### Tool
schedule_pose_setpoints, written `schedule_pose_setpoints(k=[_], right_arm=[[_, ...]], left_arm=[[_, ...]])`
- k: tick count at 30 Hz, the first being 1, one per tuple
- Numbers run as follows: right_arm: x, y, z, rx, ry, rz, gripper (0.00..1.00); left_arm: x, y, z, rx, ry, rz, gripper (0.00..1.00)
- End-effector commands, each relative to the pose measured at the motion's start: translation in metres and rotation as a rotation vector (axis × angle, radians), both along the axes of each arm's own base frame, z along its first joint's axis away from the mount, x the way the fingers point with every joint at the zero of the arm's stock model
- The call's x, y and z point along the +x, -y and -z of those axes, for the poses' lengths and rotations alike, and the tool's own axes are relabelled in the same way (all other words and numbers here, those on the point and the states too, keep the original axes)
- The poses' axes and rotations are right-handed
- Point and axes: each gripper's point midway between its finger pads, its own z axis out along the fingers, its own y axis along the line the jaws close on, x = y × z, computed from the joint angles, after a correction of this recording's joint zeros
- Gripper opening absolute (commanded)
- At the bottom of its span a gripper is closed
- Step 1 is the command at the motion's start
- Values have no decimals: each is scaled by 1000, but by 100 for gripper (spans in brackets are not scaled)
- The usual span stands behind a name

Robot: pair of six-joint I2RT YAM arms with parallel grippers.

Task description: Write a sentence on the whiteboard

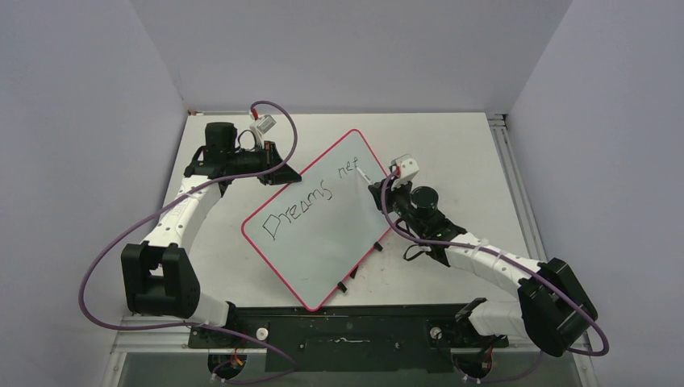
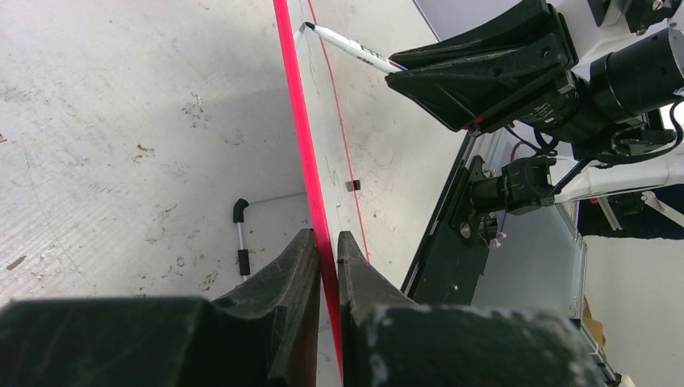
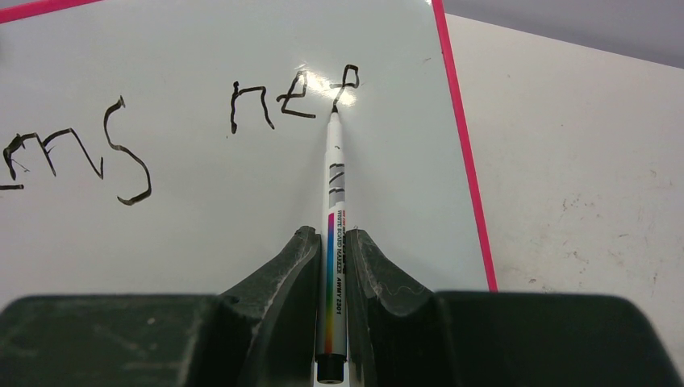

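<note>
Right pincer [image 3: 332,235], arm bent inward, presses clamped marker [image 3: 335,177] tip onto whiteboard [image 3: 202,218].

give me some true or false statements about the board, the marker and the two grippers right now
1. The right gripper holds a marker with its tip on the whiteboard. True.
2. The left gripper is open and clear of the whiteboard. False: it is shut on the board's pink rim.
3. The sentence starts with "Dreams". True.
4. The marker is capped. False: its bare tip touches the board.
5. The whiteboard lies square in the top view. False: it sits at a diagonal.
</note>
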Motion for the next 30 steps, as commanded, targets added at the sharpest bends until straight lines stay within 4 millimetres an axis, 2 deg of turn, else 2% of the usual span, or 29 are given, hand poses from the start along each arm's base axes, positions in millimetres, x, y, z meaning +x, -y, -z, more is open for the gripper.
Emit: schedule_pose_setpoints(k=[1, 9, 16, 24, 30], right_arm=[[-3, 3, -8, 17, 17, 16, 5], [7, 10, -7, 14, 13, 81, 5], [12, 6, -13, 12, 33, 74, 5], [6, 14, -45, 48, 80, 84, 5], [10, 16, -46, 21, 78, 87, 5]], left_arm=[[-10, 5, -5, -29, 25, 63, 0], [-9, 5, -5, -30, 23, 63, 0], [-9, 5, -4, -28, 19, 61, 0], [-7, 4, -3, -22, 17, 53, 0], [-7, 4, -3, -22, 19, 52, 0]])
